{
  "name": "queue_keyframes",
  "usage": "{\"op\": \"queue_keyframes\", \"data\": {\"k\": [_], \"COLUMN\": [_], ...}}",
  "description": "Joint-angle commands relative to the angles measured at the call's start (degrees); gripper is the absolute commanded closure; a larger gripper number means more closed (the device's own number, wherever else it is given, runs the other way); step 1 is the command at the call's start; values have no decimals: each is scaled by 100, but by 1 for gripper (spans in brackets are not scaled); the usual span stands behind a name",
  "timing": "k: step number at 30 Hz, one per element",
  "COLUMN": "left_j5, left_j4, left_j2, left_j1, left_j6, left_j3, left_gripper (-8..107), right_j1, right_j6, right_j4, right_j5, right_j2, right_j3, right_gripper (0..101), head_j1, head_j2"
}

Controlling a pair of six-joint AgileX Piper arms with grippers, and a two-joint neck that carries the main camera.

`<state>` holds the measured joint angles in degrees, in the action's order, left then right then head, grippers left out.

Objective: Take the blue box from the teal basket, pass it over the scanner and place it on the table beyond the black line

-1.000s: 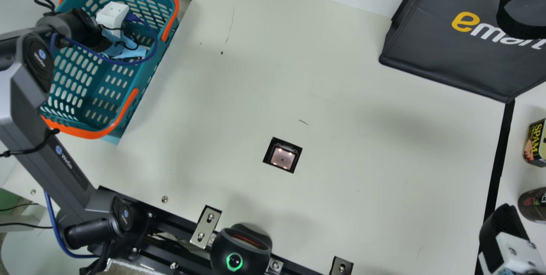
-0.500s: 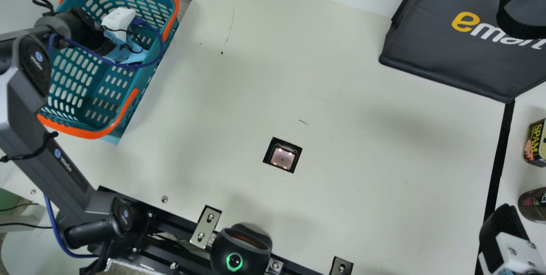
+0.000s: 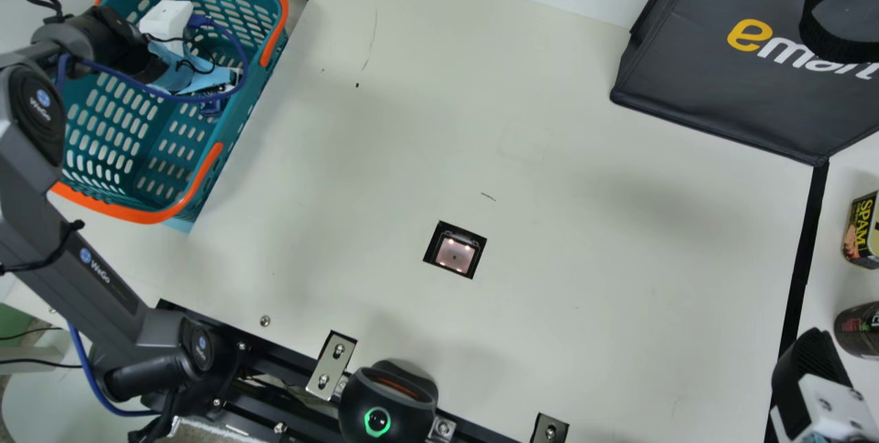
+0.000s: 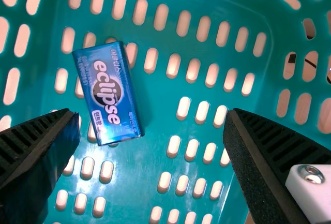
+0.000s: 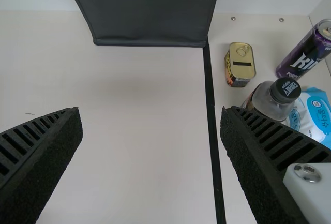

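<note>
My left gripper (image 3: 175, 72) is down in the teal basket (image 3: 154, 123) in the main view, and a bit of the blue box (image 3: 212, 106) shows beside it. In the left wrist view the blue box (image 4: 107, 93) lies on the floor of the basket (image 4: 165, 100). There my left gripper (image 4: 151, 114) stands open above it, the box nearer one finger. My right gripper (image 3: 814, 374) is at the main view's lower right. In the right wrist view the right gripper (image 5: 151, 111) is open over the table, near the black line (image 5: 211, 110).
The scanner (image 3: 454, 253) sits in the middle of the table (image 3: 584, 292). A dark shopping bag (image 3: 728, 79) stands at the back right. Beyond the black line (image 3: 802, 257) are a yellow can (image 3: 862, 230), a dark-capped bottle (image 5: 274, 100), a purple can (image 5: 305, 53) and a wipes pack (image 5: 313, 115).
My left arm has shifted a little to the left in the main view, after a slight move to the right, and uncovered a bit of the blue box. The right arm has kept still.
</note>
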<state>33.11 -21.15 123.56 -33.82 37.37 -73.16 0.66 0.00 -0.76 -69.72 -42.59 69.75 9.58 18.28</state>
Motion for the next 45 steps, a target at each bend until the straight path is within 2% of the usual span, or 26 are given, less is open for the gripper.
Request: {"op": "queue_keyframes", "data": {"k": [1,11,28,45], "left_j5": [-7,-74,-540,-638], "left_j4": [41,217,724,793], "left_j2": [-21,-21,189,745], "left_j1": [-10,-23,20,88], "left_j6": [-80,-388,-1903,-1987], "left_j3": [7,32,70,-350], "left_gripper": [9,9,9,9], "right_j1": [0,0,0,0], "right_j6": [0,0,0,0], "right_j4": [0,0,0,0], "right_j5": [0,0,-6,0], "right_j2": [0,0,0,0], "right_j3": [0,0,0,0], "right_gripper": [6,6,6,6], "head_j1": [-166,-166,-166,-166], "head_j2": [14,14,14,14]}}
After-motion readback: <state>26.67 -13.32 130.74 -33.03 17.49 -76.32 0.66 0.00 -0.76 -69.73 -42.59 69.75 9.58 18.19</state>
